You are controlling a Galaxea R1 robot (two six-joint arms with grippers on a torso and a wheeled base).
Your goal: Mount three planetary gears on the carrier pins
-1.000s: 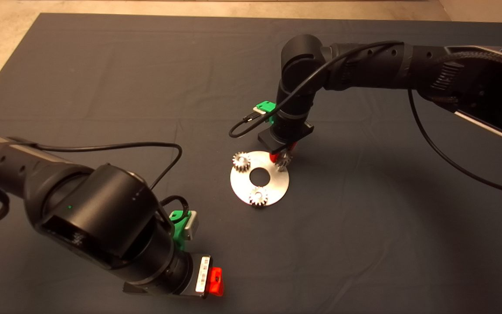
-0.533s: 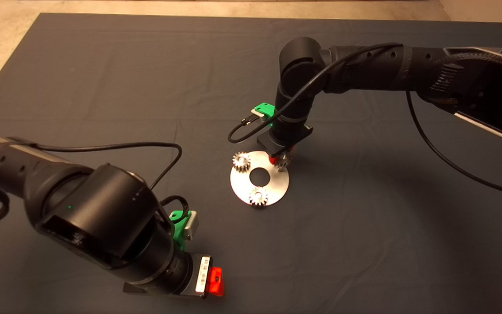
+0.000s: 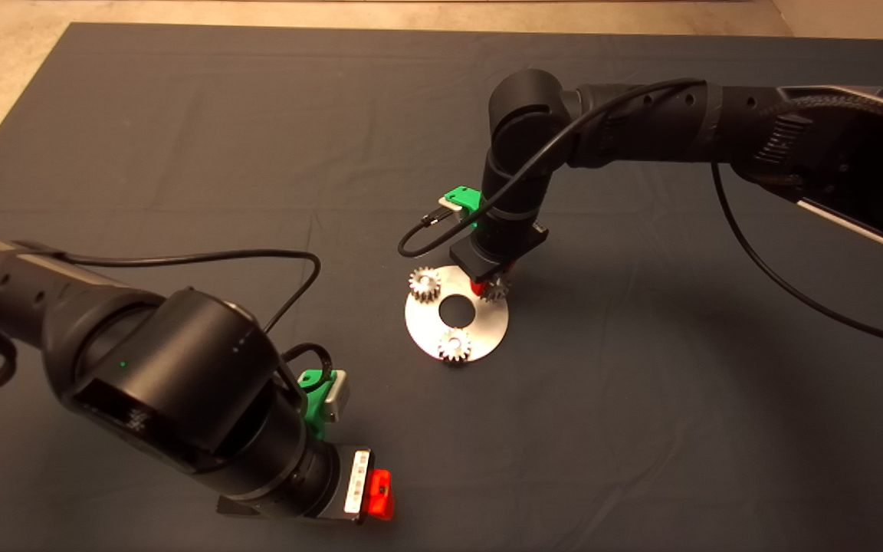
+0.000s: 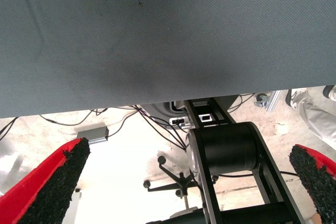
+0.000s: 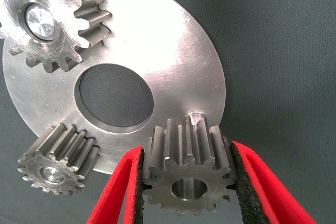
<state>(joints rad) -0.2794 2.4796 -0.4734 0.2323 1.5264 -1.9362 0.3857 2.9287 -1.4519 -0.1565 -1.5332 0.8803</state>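
Right end effector [image 5: 185,182] is clenched on the third small silvery-grey metal spur gear [image 5: 188,174], its red fingers with black pads [image 5: 135,192] pressing the toothed flanks from both sides. That gear hangs over the rim of the flat round silver carrier disc [image 5: 173,51], with the one bare short silver carrier pin [image 5: 195,114] showing just beyond its teeth; the bore is not yet over the pin. The other two small silvery gears [image 5: 44,22] [image 5: 55,166] already sit on their pins, on either side of the disc's large central hole. In the head view the disc [image 3: 422,337] lies mid-mat on the table's dark mat [image 3: 181,138].

The likely risk is misalignment: if the bore comes down off-centre, the gear could land on the pin's top, tilt, or shove the loose disc across the mat.

Left end effector [image 4: 184,192] waits at the near left of the mat, fingers spread and empty.
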